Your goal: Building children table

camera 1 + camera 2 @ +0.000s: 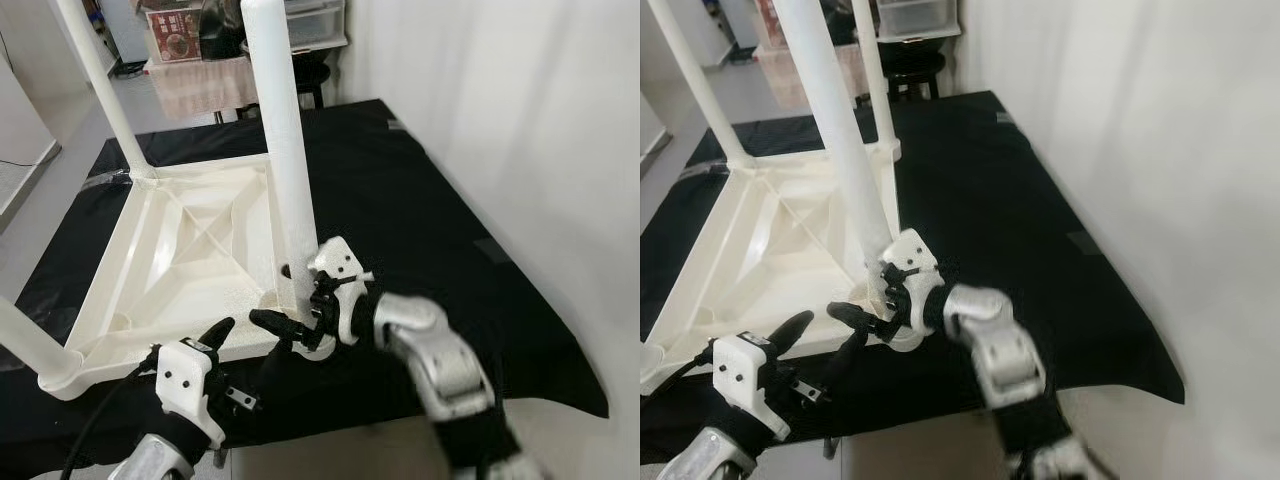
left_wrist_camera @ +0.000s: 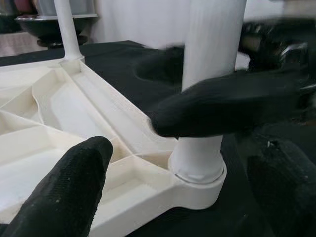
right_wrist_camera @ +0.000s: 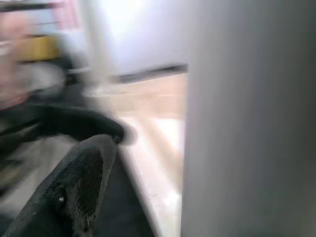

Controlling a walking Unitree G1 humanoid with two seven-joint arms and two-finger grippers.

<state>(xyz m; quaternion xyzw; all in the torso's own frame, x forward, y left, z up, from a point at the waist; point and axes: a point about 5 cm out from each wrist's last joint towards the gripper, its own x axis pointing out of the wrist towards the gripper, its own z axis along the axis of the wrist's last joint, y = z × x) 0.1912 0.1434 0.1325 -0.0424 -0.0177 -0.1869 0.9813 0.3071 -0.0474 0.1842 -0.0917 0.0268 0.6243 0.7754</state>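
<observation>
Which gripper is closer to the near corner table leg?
Right. The right gripper is around the leg at its base; the left gripper sits just short of it, jaws open.

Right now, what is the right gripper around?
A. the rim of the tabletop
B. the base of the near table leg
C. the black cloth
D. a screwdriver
B: the right gripper holds its black fingers open round the white leg just above its socket in the upturned tabletop, while the left gripper hovers open beside that corner.
</observation>
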